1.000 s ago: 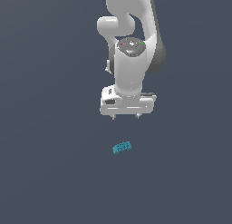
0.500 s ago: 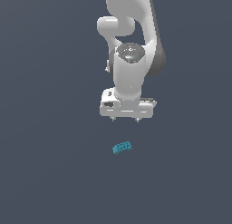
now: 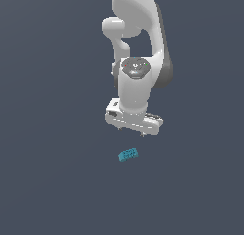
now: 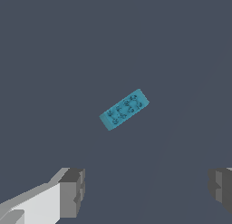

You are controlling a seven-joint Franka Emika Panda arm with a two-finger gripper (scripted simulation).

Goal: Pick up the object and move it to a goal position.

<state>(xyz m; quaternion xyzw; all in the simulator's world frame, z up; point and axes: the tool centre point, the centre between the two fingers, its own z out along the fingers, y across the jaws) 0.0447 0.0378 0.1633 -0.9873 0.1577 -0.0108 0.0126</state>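
Note:
The object is a tiny teal-blue oblong block (image 3: 128, 155) with a studded top, lying flat on the dark grey floor. It also shows in the wrist view (image 4: 124, 109), lying slantwise. My white gripper (image 3: 130, 132) hangs above the block, a little toward the far side, and does not touch it. In the wrist view the gripper (image 4: 147, 191) is open and empty, with its two grey fingertips (image 4: 72, 192) spread wide and the block lying beyond them.
The white arm (image 3: 136, 44) rises behind the gripper. The dark grey floor (image 3: 52, 172) surrounds the block on all sides.
The gripper has come down a little toward the block and shifted slightly. The block has not moved.

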